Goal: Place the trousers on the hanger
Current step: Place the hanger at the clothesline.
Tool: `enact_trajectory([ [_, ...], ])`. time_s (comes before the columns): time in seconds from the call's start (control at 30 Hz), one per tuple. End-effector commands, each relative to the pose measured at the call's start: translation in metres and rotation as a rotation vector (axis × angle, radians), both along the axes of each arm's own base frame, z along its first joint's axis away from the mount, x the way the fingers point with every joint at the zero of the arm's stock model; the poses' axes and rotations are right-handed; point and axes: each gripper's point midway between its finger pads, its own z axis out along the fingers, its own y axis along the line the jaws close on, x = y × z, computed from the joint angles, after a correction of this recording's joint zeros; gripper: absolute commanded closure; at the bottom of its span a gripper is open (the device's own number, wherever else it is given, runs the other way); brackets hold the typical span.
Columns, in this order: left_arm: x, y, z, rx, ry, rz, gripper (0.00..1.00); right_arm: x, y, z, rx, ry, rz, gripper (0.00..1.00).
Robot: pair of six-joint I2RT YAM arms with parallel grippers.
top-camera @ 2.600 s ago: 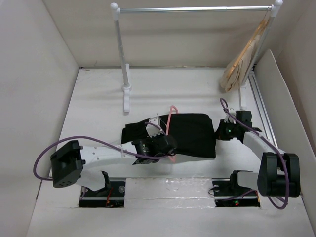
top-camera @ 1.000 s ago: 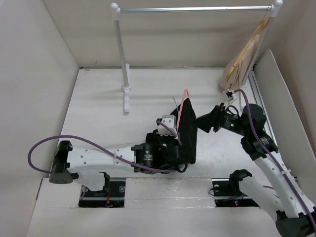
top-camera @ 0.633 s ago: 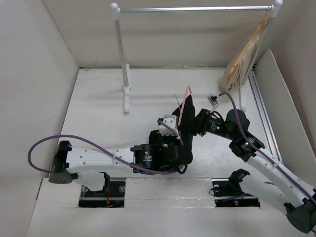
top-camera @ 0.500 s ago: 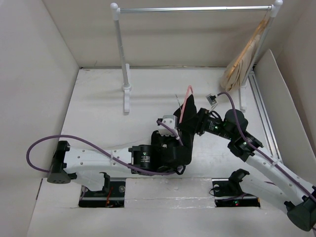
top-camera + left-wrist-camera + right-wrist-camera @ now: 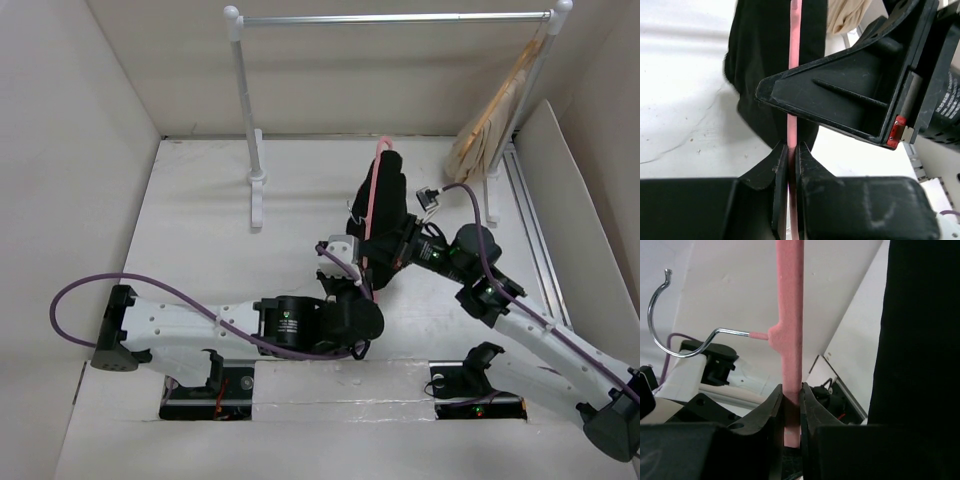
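Left tool [image 5: 358, 272]: jaws pressed together on the pink hanger [image 5: 373, 205]. In the left wrist view, both fingertips [image 5: 777, 161] sit flush against the thin pink bar, one on each side, with no gap.

Right tool [image 5: 400, 250]: also pinching the hanger. In the right wrist view, the bar [image 5: 790, 300] runs straight up from between its closed fingers. The two tools grip the same bar close together. The right tool's finger crosses the bar just beyond the left tool's tips, coming in from the left tool's right.

Trousers [image 5: 390, 195]: draped on the hanger, extending beyond both tools toward the far side of the bench [image 5: 200, 230]. From the left tool, black cloth [image 5: 757, 75] hangs on both sides of the pink bar just past the tips. From the right tool, the cloth [image 5: 922, 340] fills the space to the right of the bar. The hanger and cloth stand edge-on to the top camera as one narrow dark strip. Cannot tell whether the lower cloth touches the bench.

Wire hook [image 5: 670, 325]: projects to the left of the bar, above the right tool's fingertips.

Rail [image 5: 390, 18]: well beyond both tools, at the back of the bench. Tan hangers [image 5: 490, 120] hang at its end, beyond the right tool.
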Motion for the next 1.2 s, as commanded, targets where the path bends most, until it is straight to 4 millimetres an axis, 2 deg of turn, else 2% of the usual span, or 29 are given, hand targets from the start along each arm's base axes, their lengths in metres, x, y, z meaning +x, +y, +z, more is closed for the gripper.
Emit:
enact_trajectory([
  [0.0,0.002,0.003,0.065,-0.228,-0.014,0.031,1.0,0.003,-0.003,0.033,0.084,-0.08,-0.038,1.0],
  [0.1,0.002,0.008,0.08,-0.257,-0.02,0.028,1.0,0.012,-0.005,0.055,0.136,-0.091,-0.074,1.0],
  [0.17,0.002,0.012,0.094,-0.301,-0.026,0.019,0.84,0.02,-0.006,0.067,0.146,-0.106,-0.089,1.0],
  [0.2,0.002,0.014,0.1,-0.296,-0.041,0.011,0.78,0.02,-0.005,0.083,0.165,-0.125,-0.084,1.0],
  [0.23,0.002,0.015,0.107,-0.328,-0.045,0.005,0.68,0.029,-0.005,0.088,0.172,-0.131,-0.1,1.0],
  [0.27,0.001,0.02,0.116,-0.351,-0.048,-0.006,0.63,0.035,-0.006,0.095,0.185,-0.131,-0.113,1.0],
  [0.3,0.002,0.024,0.121,-0.362,-0.056,-0.008,0.59,0.039,-0.008,0.113,0.208,-0.155,-0.121,1.0],
  [0.33,-0.001,0.025,0.128,-0.376,-0.063,-0.022,0.51,0.042,-0.008,0.121,0.214,-0.169,-0.116,1.0],
  [0.37,-0.001,0.031,0.135,-0.396,-0.067,-0.02,0.48,0.056,-0.003,0.119,0.2,-0.155,-0.123,1.0],
  [0.4,-0.001,0.034,0.14,-0.405,-0.07,-0.024,0.45,0.066,-0.008,0.124,0.203,-0.156,-0.144,1.0],
  [0.43,-0.001,0.038,0.146,-0.417,-0.075,-0.027,0.4,0.07,-0.009,0.14,0.225,-0.179,-0.143,1.0],
  [0.5,0.0,0.047,0.157,-0.445,-0.079,-0.028,0.35,0.096,-0.013,0.144,0.234,-0.159,-0.185,1.0],
  [0.53,-0.001,0.05,0.16,-0.451,-0.08,-0.031,0.31,0.1,-0.017,0.159,0.25,-0.178,-0.193,1.0],
  [0.6,-0.002,0.056,0.166,-0.474,-0.075,-0.041,0.29,0.123,-0.019,0.161,0.257,-0.153,-0.222,1.0],
  [0.63,-0.002,0.059,0.164,-0.469,-0.073,-0.042,0.26,0.136,-0.028,0.164,0.258,-0.149,-0.258,1.0],
  [0.67,-0.002,0.063,0.166,-0.487,-0.065,-0.039,0.24,0.143,-0.033,0.181,0.273,-0.17,-0.277,1.0],
  [0.7,-0.002,0.065,0.165,-0.487,-0.059,-0.042,0.24,0.16,-0.033,0.174,0.258,-0.143,-0.296,1.0],
  [0.73,-0.002,0.068,0.159,-0.466,-0.054,-0.038,0.23,0.172,-0.042,0.177,0.257,-0.14,-0.33,1.0],
  [0.77,-0.002,0.073,0.159,-0.472,-0.048,-0.035,0.22,0.177,-0.048,0.19,0.277,-0.152,-0.348,1.0],
  [0.8,-0.002,0.074,0.158,-0.493,-0.032,-0.034,0.22,0.193,-0.05,0.182,0.272,-0.126,-0.373,1.0],
  [0.87,-0.002,0.082,0.149,-0.485,-0.018,-0.031,0.21,0.214,-0.063,0.184,0.28,-0.124,-0.406,1.0],
  [0.9,-0.003,0.085,0.147,-0.502,-0.007,-0.031,0.21,0.219,-0.067,0.194,0.296,-0.128,-0.412,1.0],
  [0.97,-0.003,0.093,0.139,-0.504,0.005,-0.032,0.2,0.244,-0.078,0.187,0.317,-0.103,-0.441,1.0],
  [1.03,-0.004,0.096,0.13,-0.506,0.021,-0.033,0.2,0.252,-0.081,0.194,0.343,-0.108,-0.445,1.0],
  [1.1,-0.004,0.102,0.128,-0.514,0.029,-0.031,0.2,0.27,-0.093,0.19,0.347,-0.099,-0.475,1.0],
  [1.13,-0.004,0.104,0.125,-0.508,0.035,-0.03,0.2,0.27,-0.092,0.196,0.358,-0.109,-0.463,1.0],
  [1.17,-0.004,0.106,0.123,-0.505,0.036,-0.027,0.2,0.281,-0.097,0.19,0.37,-0.086,-0.477,1.0],
])
